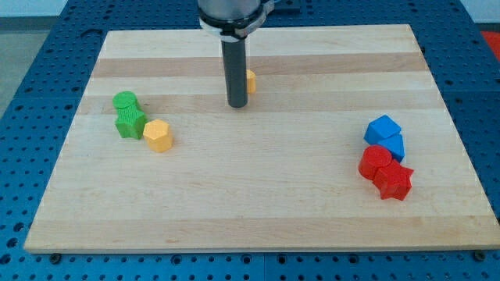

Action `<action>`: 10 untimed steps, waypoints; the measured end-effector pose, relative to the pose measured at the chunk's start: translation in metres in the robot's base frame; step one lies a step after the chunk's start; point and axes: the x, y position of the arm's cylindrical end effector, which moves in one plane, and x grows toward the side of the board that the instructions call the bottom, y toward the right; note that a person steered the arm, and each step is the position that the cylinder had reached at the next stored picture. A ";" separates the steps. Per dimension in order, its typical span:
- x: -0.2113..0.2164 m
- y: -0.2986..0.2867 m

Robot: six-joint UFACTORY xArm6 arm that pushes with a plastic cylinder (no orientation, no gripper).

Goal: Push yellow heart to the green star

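My tip (pixel 237 104) rests on the board a little above its middle. A yellow block (pixel 251 80) peeks out just behind the rod on its right side, touching or nearly touching it; it is mostly hidden, so I cannot make out its shape. The green star (pixel 130 123) lies far to the view's left, with a green cylinder (pixel 124 101) touching it above and a yellow angular block, pentagon or hexagon, (pixel 157 135) touching it on its right. The tip is well to the right of this cluster.
At the view's right stand two blue blocks (pixel 382 129) (pixel 394 146) and, just below them, two red blocks (pixel 376 161), one star-like (pixel 394 182). The wooden board (pixel 258 226) is surrounded by a blue perforated table.
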 end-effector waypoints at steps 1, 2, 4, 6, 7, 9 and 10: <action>0.003 0.001; 0.003 0.001; 0.003 0.057; -0.051 0.044; -0.054 0.032; -0.028 -0.019; -0.017 -0.042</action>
